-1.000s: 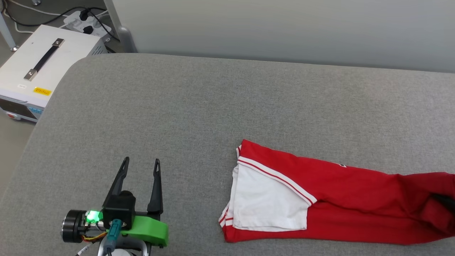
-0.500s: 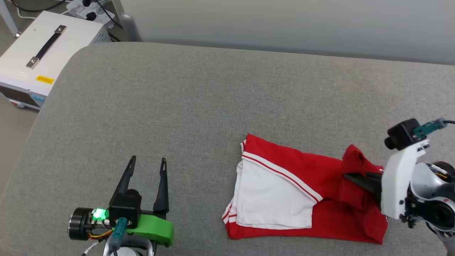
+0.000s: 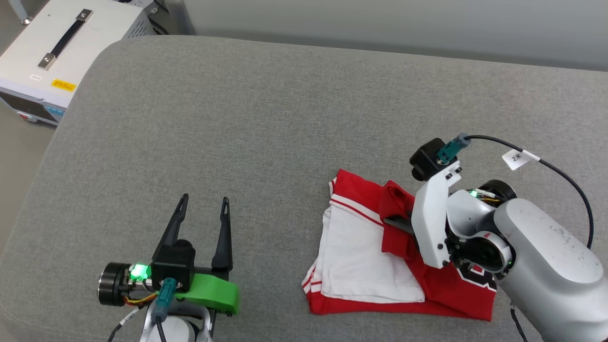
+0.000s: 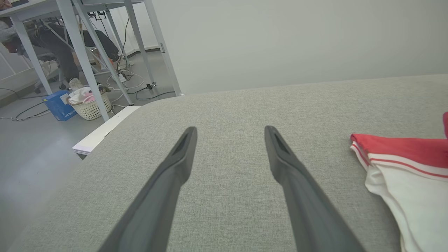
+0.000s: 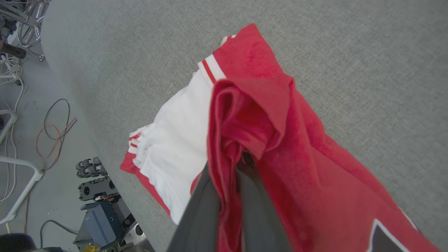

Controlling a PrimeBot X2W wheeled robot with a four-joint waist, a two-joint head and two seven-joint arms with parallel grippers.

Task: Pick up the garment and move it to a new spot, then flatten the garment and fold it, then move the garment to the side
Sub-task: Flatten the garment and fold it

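The right end effector (image 3: 387,219) pinches a raised fold of the shirt (image 3: 437,294), its fingers pressed together on the red cloth. The shirt lies on the near right part of the grey bench (image 3: 266,118), white sleeve (image 3: 365,256) up, a bit of black print (image 3: 475,278) showing by the wrist. The left end effector (image 3: 205,198) is spread and empty, well apart from the shirt.
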